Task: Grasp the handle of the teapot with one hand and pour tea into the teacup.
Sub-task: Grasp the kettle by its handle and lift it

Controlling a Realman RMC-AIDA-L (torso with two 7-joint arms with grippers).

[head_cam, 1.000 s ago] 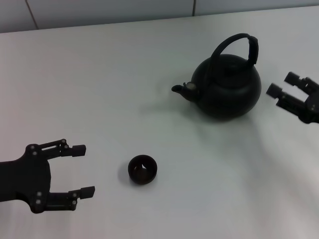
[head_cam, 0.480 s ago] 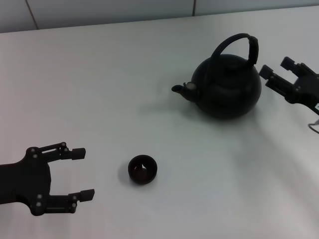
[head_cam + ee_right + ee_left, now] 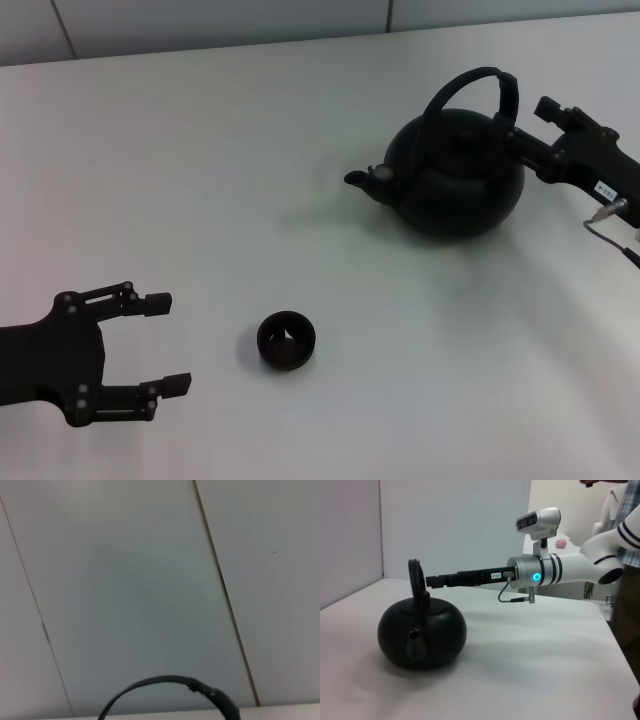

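The matte-black teapot (image 3: 455, 175) stands upright at the back right of the white table, spout to the left. Its arched handle (image 3: 468, 78) rises over it, with the thicker section (image 3: 510, 100) on the right. My right gripper (image 3: 528, 122) is open, level with that thicker section, its fingertips right beside it. The left wrist view shows the teapot (image 3: 422, 632), the handle (image 3: 415, 580) and the right gripper's tip (image 3: 432, 581) close to the hoop. The handle's arc (image 3: 170, 684) shows in the right wrist view. The small black teacup (image 3: 286, 340) sits near the front. My left gripper (image 3: 170, 340) is open, left of the cup.
The white table (image 3: 200, 180) ends at a pale panelled wall (image 3: 220, 20) behind. A thin cable (image 3: 610, 215) hangs from the right wrist. A person's arm (image 3: 625, 525) shows at the edge of the left wrist view.
My right gripper has moved left and towards the back, from beside the pot's body up to the handle's thicker section. The left arm, teapot and cup have not moved.
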